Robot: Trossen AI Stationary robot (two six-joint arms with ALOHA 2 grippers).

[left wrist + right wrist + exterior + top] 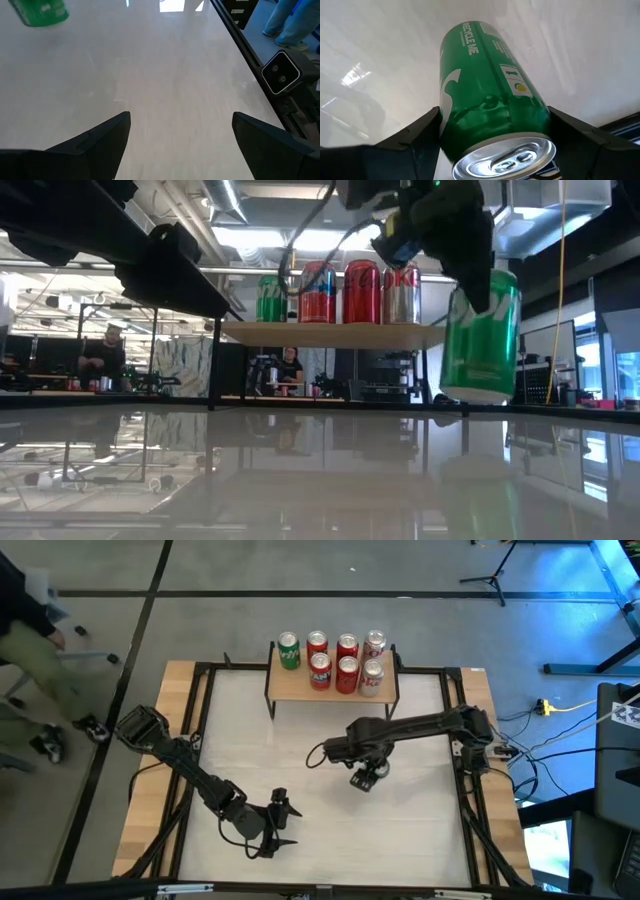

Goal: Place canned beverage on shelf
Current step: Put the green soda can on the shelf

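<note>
Green can (490, 100) — in right hand (492, 132)

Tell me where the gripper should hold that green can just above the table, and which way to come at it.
Grip the green can across its round side wall, near the top rim, coming down from above. It hangs upright just above the table, so the curved sides suit two fingers. The right gripper holds it this way; the left gripper waits open.
</note>
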